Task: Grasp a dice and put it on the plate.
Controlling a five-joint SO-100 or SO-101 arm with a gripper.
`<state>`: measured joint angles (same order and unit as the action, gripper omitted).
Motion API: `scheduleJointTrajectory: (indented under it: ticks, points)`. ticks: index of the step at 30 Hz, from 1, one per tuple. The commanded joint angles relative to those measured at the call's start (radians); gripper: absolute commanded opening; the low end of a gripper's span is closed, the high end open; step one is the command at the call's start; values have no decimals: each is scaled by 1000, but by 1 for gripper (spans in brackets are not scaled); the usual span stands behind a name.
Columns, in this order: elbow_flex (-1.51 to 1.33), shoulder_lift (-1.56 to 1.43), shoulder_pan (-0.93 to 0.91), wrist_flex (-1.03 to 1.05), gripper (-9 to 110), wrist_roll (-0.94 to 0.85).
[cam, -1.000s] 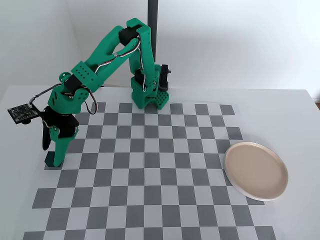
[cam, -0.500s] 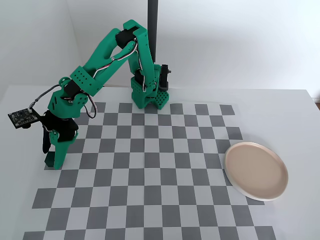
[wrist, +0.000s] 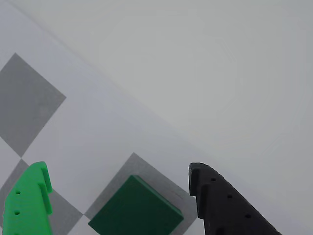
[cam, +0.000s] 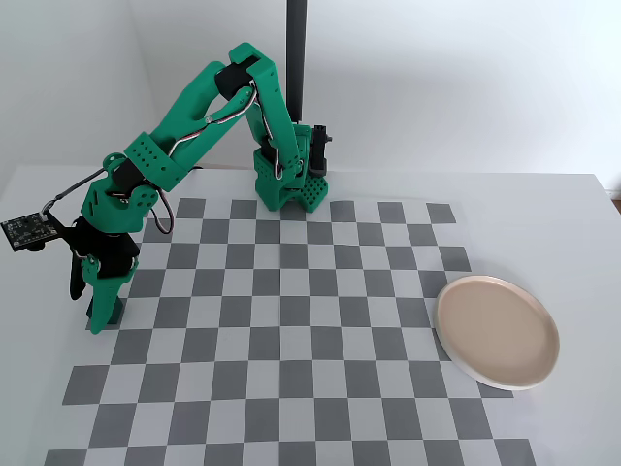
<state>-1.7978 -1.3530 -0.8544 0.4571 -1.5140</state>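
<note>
In the wrist view the dark green dice [wrist: 136,209] lies on a grey checker square at the bottom edge, between my two fingers and touching neither. My gripper [wrist: 120,169] is open, with the bright green finger [wrist: 29,200] on the left and the black finger [wrist: 220,205] on the right. In the fixed view my gripper [cam: 89,309] is lowered to the checkered mat at its far left edge. A dark green bit of the dice [cam: 114,311] shows beside the green finger. The pale pinkish plate [cam: 497,330] lies empty at the far right.
The checkered mat [cam: 291,320] covers the white table. The arm's base [cam: 291,189] and a black pole [cam: 296,49] stand at the back centre. A small circuit board [cam: 24,231] on a cable hangs left of the gripper.
</note>
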Motion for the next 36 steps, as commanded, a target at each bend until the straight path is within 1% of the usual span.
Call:
scheduleJointTrajectory:
  ticks: [1, 36]
  points:
    - [87, -17, -6, 0, 25, -12]
    - [87, 75, 3, 21, 27, -95]
